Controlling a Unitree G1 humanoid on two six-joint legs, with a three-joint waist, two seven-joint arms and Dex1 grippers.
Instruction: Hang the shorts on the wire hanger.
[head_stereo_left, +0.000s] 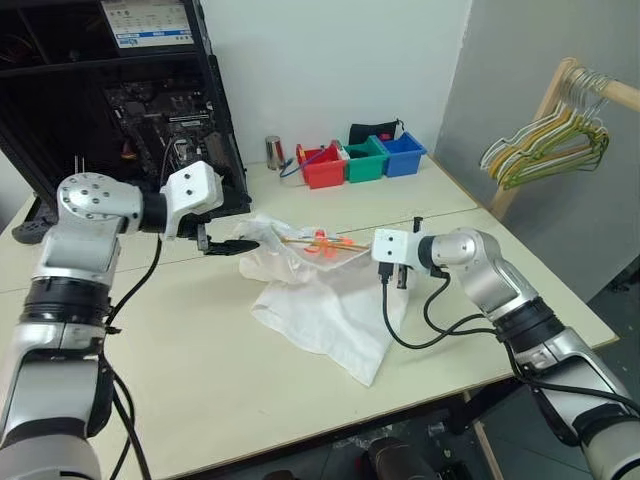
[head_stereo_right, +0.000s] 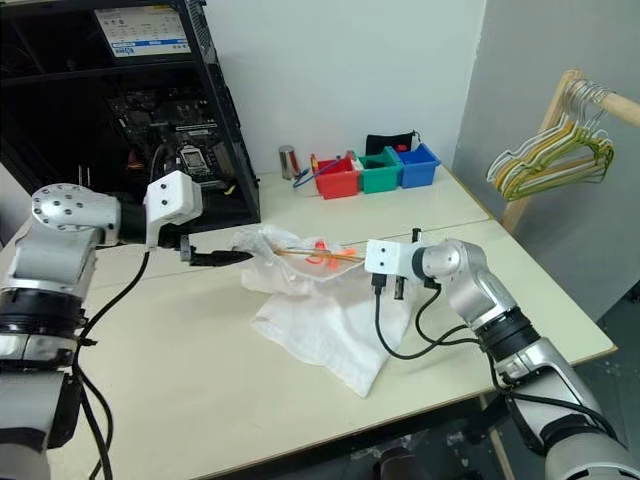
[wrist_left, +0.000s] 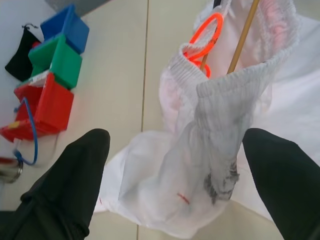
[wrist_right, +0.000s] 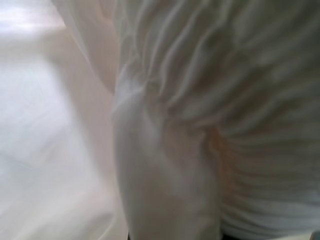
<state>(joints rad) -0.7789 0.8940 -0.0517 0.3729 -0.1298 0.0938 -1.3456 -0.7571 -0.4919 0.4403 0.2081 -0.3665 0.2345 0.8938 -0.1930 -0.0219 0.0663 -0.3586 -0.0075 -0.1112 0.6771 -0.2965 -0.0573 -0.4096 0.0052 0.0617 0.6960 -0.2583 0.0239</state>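
Nearest, the shorts (head_stereo_left: 325, 300) lie crumpled mid-desk (head_stereo_left: 200, 370), the hanger (head_stereo_left: 315, 241) threaded through their waistband. Beside the shorts, the left gripper (wrist_left: 175, 165) gapes wide, empty. The right gripper, clamped tight, seems buried in fabric. Next: regrip the waistband, spread it.

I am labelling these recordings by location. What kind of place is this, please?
Probably a lab or workshop, not a home. An open computer case with a bare circuit board stands on the table, small coloured bins sit by the wall, and a wooden rack holds hangers.
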